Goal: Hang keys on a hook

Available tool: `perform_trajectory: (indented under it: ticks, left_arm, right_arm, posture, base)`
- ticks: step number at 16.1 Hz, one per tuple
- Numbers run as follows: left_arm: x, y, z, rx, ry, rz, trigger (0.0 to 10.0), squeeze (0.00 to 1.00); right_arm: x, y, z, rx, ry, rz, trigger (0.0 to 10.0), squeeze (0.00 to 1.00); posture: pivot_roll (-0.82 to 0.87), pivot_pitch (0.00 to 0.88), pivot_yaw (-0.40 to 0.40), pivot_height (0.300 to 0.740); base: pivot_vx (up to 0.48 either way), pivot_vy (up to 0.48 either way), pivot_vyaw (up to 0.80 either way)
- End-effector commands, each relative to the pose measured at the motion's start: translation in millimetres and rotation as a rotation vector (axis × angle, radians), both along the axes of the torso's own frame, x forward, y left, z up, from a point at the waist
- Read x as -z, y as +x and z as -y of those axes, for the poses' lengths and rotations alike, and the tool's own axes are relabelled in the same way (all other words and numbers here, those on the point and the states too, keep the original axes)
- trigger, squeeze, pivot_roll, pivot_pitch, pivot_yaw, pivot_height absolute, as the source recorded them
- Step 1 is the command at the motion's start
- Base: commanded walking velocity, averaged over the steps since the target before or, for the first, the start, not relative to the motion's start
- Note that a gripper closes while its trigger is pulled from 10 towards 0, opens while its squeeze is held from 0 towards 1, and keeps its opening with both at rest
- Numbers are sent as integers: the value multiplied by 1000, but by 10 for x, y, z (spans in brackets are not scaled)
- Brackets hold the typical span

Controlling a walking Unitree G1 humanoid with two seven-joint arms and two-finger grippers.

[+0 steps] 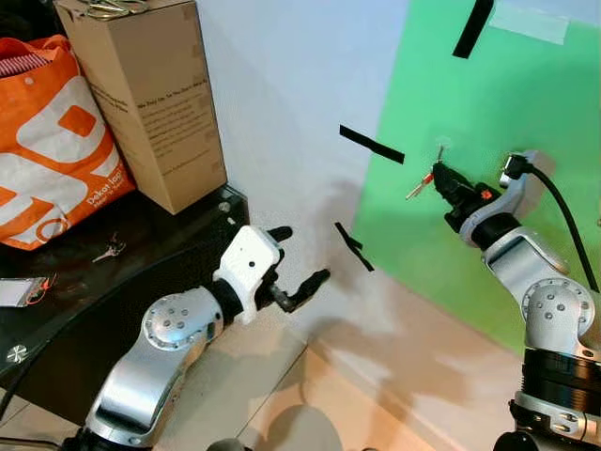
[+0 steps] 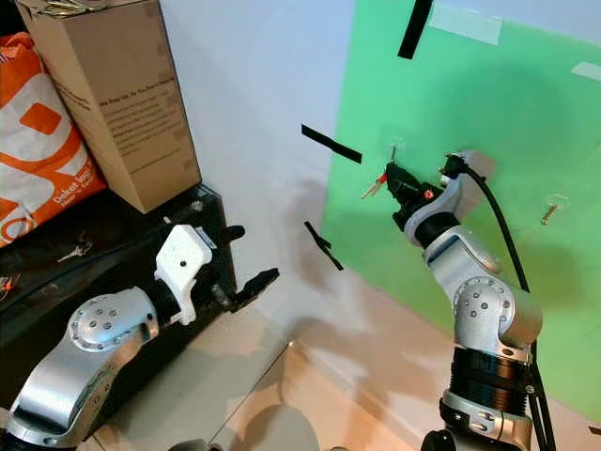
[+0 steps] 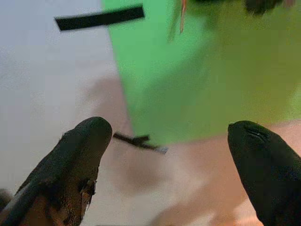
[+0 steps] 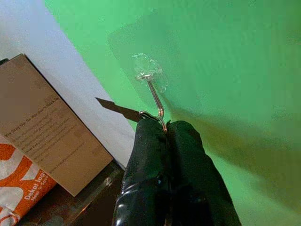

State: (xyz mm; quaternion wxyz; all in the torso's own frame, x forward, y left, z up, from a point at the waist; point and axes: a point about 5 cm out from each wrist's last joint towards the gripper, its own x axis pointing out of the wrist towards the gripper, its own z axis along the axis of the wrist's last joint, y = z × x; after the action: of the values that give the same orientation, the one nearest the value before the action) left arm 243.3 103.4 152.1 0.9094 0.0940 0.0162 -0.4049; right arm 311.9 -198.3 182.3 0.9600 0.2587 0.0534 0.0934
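A clear adhesive hook [image 4: 151, 84] with a metal prong is stuck to the green sheet [image 1: 507, 113] on the wall. My right gripper [image 1: 439, 176] is raised to it and shut on the keys [image 1: 419, 188], whose red-tagged key hangs to the left of the fingers. In the right wrist view the key ring [image 4: 159, 118] sits at the fingertips [image 4: 150, 129], right at the hook's lower curve. I cannot tell whether the ring is over the prong. My left gripper [image 1: 300, 256] hovers open and holds nothing, low in front of the white wall.
A black table [image 1: 141, 244] on the left holds a cardboard box [image 1: 150, 94], an orange bag [image 1: 47, 141] and another small key set [image 1: 110, 250]. Black tape strips [image 1: 372, 145] mark the wall. A second hook [image 2: 550, 210] sits further right on the green sheet.
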Motion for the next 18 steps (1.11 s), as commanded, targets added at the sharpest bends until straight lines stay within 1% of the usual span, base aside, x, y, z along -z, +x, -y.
perform_trajectory:
  ticks: [1,3,7,8,9,12,14,16,17,18]
  left_arm:
    - [-134,-2,17,20,-49,44,10000,525]
    - [-167,-15,42,35,-74,50,10000,525]
    - [-184,-23,49,45,-96,49,10000,525]
    - [-184,-21,48,46,-102,48,10000,525]
    - [-184,-20,46,45,-103,48,10000,525]
    - [-177,-20,33,41,-97,43,10000,525]
    - [-161,-16,13,22,-75,37,10000,525]
    - [-131,-15,-21,-15,-43,30,10000,525]
    - [-109,-8,-41,-40,-31,31,10000,525]
    - [-47,16,-104,-117,-18,37,10000,525]
  right_arm:
    - [88,-15,11,7,-14,-42,10000,0]
    - [87,-15,9,7,-17,-40,10000,0]
    - [81,-14,10,6,-20,-37,10000,0]
    - [76,-14,5,1,-20,-33,10000,933]
    - [75,-14,1,-1,-20,-32,10000,1000]
    - [93,-23,3,1,-36,-39,10000,1000]
    - [134,-43,4,-6,-73,-54,10000,1000]
    - [205,-113,-40,-46,-120,-78,10000,1000]
    - [229,-136,-54,-58,-157,-82,10000,1000]
    - [284,-197,-105,-92,-259,-73,10000,1000]
  posture:
    - [13,0,-20,740]
    - [12,0,-19,740]
    - [12,0,-19,740]
    - [11,0,-19,740]
    - [11,0,-19,740]
    - [11,0,-19,740]
    - [10,0,-19,740]
    - [7,0,-19,740]
    - [6,0,-19,740]
    - [2,0,-19,740]
  base:
    - [0,0,0]
    - [0,0,0]
    - [0,0,0]
    - [0,0,0]
    - [0,0,0]
    - [0,0,0]
    - [0,0,0]
    - [0,0,0]
    - [0,0,0]
    - [0,0,0]
